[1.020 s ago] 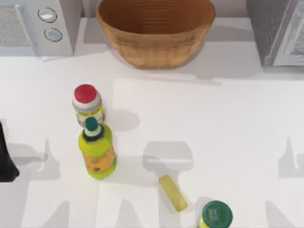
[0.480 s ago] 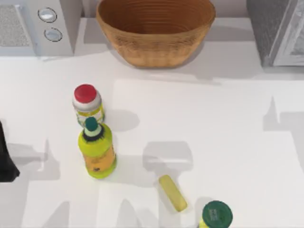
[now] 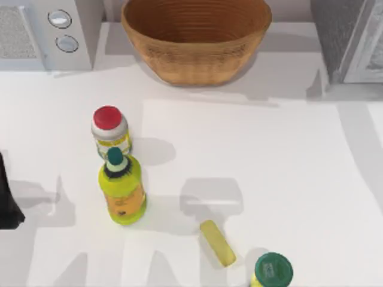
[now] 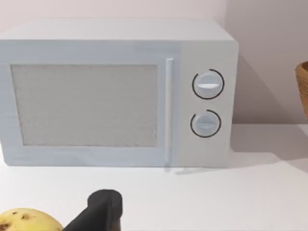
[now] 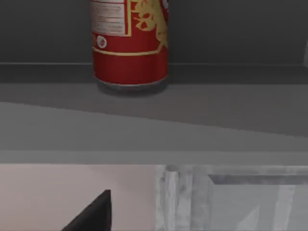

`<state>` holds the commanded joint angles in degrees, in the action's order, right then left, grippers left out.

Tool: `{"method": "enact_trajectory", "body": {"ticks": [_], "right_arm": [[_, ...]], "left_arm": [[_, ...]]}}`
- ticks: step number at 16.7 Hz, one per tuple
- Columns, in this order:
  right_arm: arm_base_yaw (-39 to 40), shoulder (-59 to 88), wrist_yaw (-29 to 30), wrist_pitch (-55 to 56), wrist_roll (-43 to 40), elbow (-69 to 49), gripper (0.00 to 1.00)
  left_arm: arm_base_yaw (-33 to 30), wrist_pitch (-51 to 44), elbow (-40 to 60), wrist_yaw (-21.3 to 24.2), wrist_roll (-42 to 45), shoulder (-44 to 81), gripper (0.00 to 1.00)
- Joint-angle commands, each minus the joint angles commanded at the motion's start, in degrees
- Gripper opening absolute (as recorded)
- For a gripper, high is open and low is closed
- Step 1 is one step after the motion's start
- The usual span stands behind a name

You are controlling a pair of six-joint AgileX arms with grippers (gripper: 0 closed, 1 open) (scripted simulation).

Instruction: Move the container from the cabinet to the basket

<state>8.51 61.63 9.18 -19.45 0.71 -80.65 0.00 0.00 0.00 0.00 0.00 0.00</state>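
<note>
In the top view, the basket point(image 3: 196, 37) is seen at the middle of the table's far edge, with the white appliance point(image 3: 45, 33) at the far left corner and the cabinet point(image 3: 347, 36) at the far right corner, its pale-framed door point(image 3: 372, 51) standing open. A red-capped jar point(image 3: 110, 131) stands left of the table's point(image 3: 269, 179) centre, with a green-capped yellow bottle point(image 3: 121, 188) just beside it toward the near edge. A small yellow piece point(image 3: 218, 242) lies near the near edge, and a green-lidded item point(image 3: 273, 270) is cut off at that edge just to its right. A dark part of the left arm point(image 3: 7, 200) is seen at the left edge. In the left wrist view, the appliance point(image 4: 115, 94) with its two knobs is faced, a dark finger of the left gripper point(image 4: 98, 211) is seen low down, and a yellowish rounded object point(image 4: 26, 221) lies beside it; whether this gripper is spread or pressed together cannot be told. In the right wrist view, the container point(image 5: 130, 43) is shown upright on a shelf inside the cabinet point(image 5: 192, 120), with one dark fingertip of the right gripper point(image 5: 94, 214) well apart from it; the state of this gripper cannot be told either.
</note>
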Motion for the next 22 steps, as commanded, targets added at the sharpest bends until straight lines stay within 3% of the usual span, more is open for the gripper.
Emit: {"method": "enact_trajectory", "body": {"ticks": [6, 15, 22], "right_arm": [[1.95, 12.78, 1.79, -3.86, 0.2, -17.37, 1.0], [2.12, 15.2, 2.25, -3.97, 0.16, -19.92, 1.0], [4.64, 28.53, 5.25, -0.95, -0.01, -30.13, 1.0]], "left_arm": [[0.0, 0.0, 0.0, 0.0, 0.0, 0.0, 1.0], [0.0, 0.0, 0.0, 0.0, 0.0, 0.0, 1.0], [0.0, 0.0, 0.0, 0.0, 0.0, 0.0, 1.0]]}}
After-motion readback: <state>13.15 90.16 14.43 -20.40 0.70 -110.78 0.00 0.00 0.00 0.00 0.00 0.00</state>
